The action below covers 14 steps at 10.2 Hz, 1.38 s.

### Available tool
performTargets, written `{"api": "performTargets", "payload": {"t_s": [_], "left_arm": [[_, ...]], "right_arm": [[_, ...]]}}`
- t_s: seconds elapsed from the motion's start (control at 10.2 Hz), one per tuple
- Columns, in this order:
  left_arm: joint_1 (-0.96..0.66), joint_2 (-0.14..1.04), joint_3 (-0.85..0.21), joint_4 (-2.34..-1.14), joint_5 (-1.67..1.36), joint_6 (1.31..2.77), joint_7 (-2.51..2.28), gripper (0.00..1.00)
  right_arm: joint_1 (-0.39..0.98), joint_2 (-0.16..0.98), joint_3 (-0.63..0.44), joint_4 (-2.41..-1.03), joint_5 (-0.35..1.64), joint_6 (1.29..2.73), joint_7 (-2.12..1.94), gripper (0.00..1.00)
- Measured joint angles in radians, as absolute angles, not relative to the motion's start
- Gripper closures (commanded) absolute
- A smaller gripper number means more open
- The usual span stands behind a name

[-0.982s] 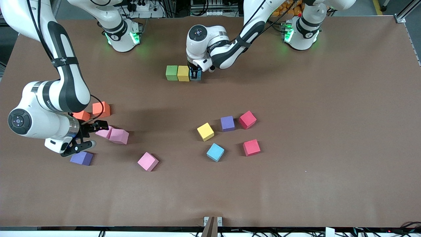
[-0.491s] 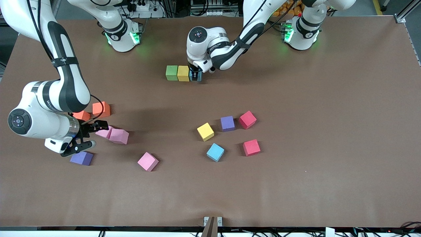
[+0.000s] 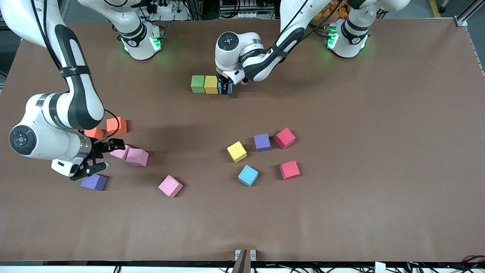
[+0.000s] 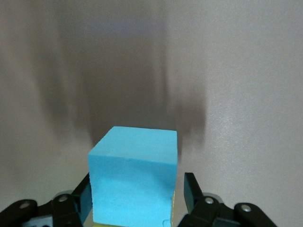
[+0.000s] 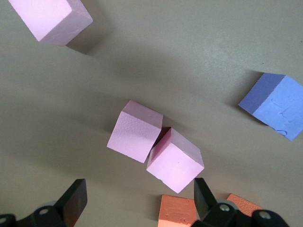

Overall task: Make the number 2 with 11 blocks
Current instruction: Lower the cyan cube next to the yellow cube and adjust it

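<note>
A row of three blocks lies near the robots' bases: green (image 3: pixel 197 83), yellow (image 3: pixel 211 84) and light blue (image 3: pixel 227 90). My left gripper (image 3: pixel 225 85) stands low around the light blue block (image 4: pixel 135 175), its fingers (image 4: pixel 191 189) parted with gaps on both sides, so it is open. My right gripper (image 3: pixel 100 157) hangs open over bare table between two touching pink blocks (image 5: pixel 135 131) (image 5: pixel 175 161) and a purple block (image 3: pixel 94 182). Nothing sits between its fingers (image 5: pixel 75 201).
Loose blocks lie about: two orange (image 3: pixel 116 126) (image 3: pixel 94 133) by the right arm, a pink one (image 3: pixel 170 185), and a cluster of yellow (image 3: pixel 237 151), purple (image 3: pixel 262 142), two red (image 3: pixel 285 137) (image 3: pixel 290 170) and light blue (image 3: pixel 248 175).
My left gripper has opened off the light blue block, which stays beside the yellow one. The right arm has not moved.
</note>
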<state>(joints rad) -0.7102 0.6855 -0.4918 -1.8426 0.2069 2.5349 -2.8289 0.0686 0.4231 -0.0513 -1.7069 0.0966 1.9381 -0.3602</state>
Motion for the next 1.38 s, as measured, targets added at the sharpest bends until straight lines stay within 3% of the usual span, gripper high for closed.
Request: {"api": "performTargets", "payload": {"t_s": [1.38], "left_arm": [[-0.706,0.686,-0.521,-1.836,0.207,2.527,-2.829,0.2]], "right_arm": [[0.069,0.423,-0.051,-1.707,0.097,1.938,-0.36,0.0]]}}
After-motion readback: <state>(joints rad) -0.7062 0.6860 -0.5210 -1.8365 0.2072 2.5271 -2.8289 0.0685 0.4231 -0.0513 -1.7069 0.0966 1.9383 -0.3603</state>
